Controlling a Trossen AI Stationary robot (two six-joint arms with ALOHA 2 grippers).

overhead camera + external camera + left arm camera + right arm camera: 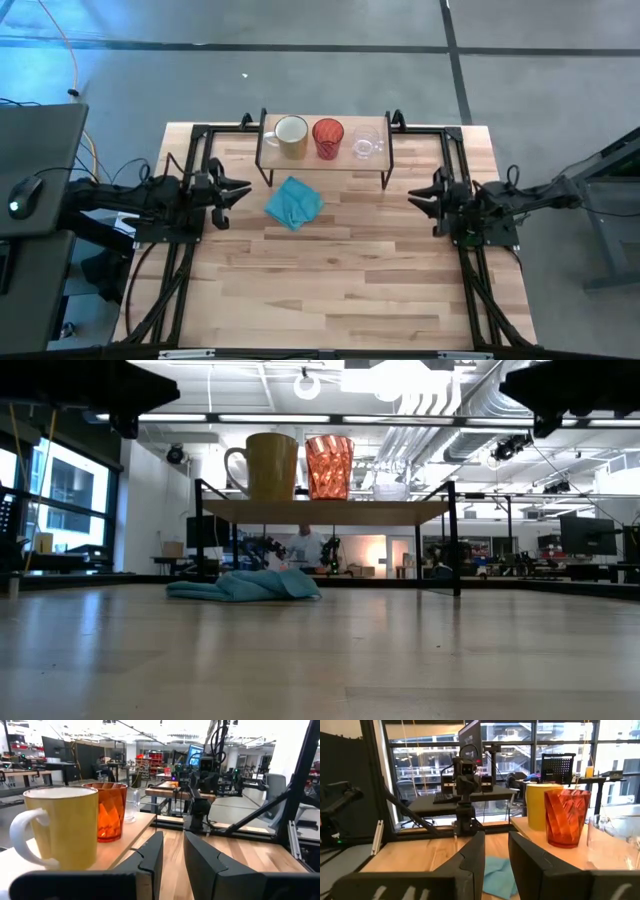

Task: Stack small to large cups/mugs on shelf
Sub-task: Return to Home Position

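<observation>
A pale wooden tabletop was seen from above, with my two dark arms lying low along its sides.

My left gripper hovered over the tabletop's left side, pointing inward toward the middle. Its jaws stood a little apart, released, with nothing between them. My right gripper mirrored it over the right side and faced it across the tabletop. It too was released and empty, with a narrow gap between its jaws. Both grippers were well apart from the cups.

A low shelf, a light-wood board on thin black legs, stood at the far edge of the tabletop, between the two arms. Three vessels stood upright on it in one row. The yellow mug was at the end nearest my left arm, its handle turned outward toward that side. The red tumbler stood just beside it in the middle. The clear glass cup, the smallest, was at the end nearest my right arm. I could not tell whether neighbouring vessels touched.

A crumpled teal cloth lay on the tabletop just in front of the shelf, below the mug's end and nearer my left gripper than my right. It touched neither gripper.
</observation>
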